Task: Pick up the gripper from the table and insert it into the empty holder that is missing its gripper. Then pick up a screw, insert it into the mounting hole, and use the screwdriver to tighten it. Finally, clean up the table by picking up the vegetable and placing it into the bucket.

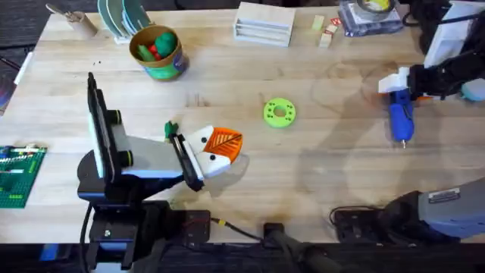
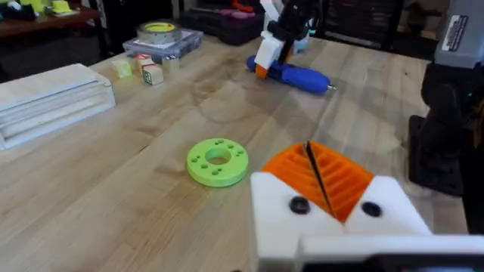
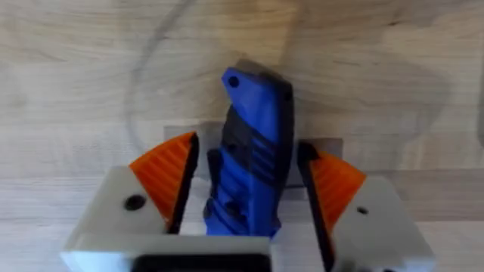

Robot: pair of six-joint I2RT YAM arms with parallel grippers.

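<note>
Judging by the table, the job is nearly over: the bucket (image 1: 158,53) at far left already holds vegetables, and the right gripper (image 3: 249,193), jaws spread just beside the screwdriver (image 1: 400,115) at far right, seems to be setting it down. The left gripper (image 2: 321,181) is pressed closed, empty.

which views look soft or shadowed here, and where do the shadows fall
Overhead: sharp, with broad soft arm shadows across the table at right. Left wrist: the green disc is fairly crisp, the near white and orange fingers blurred. Right wrist: the screwdriver looks soft, with a curved shadow on the wood behind it.
</note>
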